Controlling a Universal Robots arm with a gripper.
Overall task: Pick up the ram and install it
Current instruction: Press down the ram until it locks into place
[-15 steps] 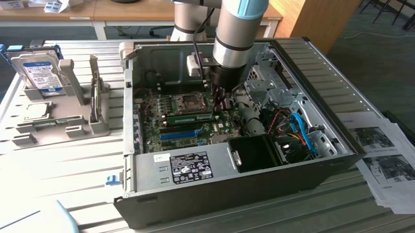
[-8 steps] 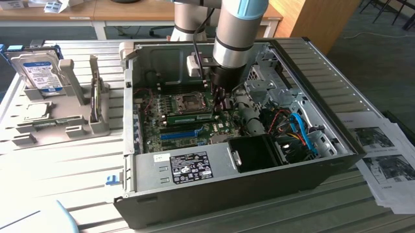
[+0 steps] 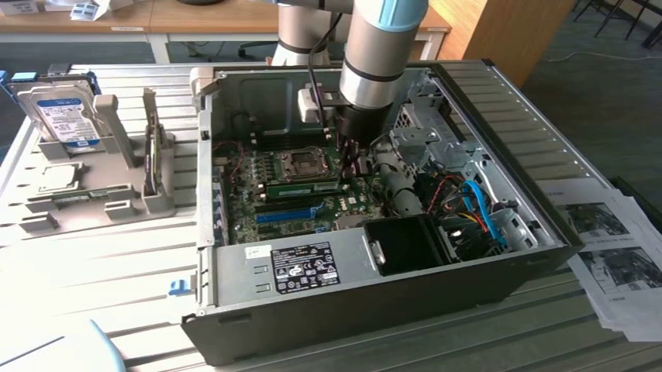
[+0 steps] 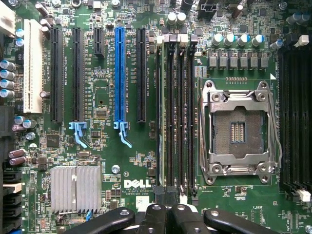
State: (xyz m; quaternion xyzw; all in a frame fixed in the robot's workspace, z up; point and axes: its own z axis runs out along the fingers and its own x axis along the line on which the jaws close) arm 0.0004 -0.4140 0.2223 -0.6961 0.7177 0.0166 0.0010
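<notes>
Black gripper (image 4: 169,219) fingers closed together, empty, low over memory slots. Long narrow green ram stick (image 3: 304,187) seated in slot of green motherboard (image 4: 126,165), just below gripper (image 3: 349,159).

Exterior view: high, off arm, looks obliquely down into open computer case (image 3: 342,310) lying on slatted table (image 3: 114,256); mid distance, whole case plus drive rack (image 3: 88,167) at exterior view's left.

Wrist view: on arm, faces straight down at motherboard (image 4: 112,161), close; fingers (image 4: 170,219) at frame edge.

Shared: motherboard, CPU socket (image 3: 303,161) (image 4: 237,131), blue expansion slot (image 3: 285,215) (image 4: 120,73), memory slots (image 4: 176,107).
</notes>
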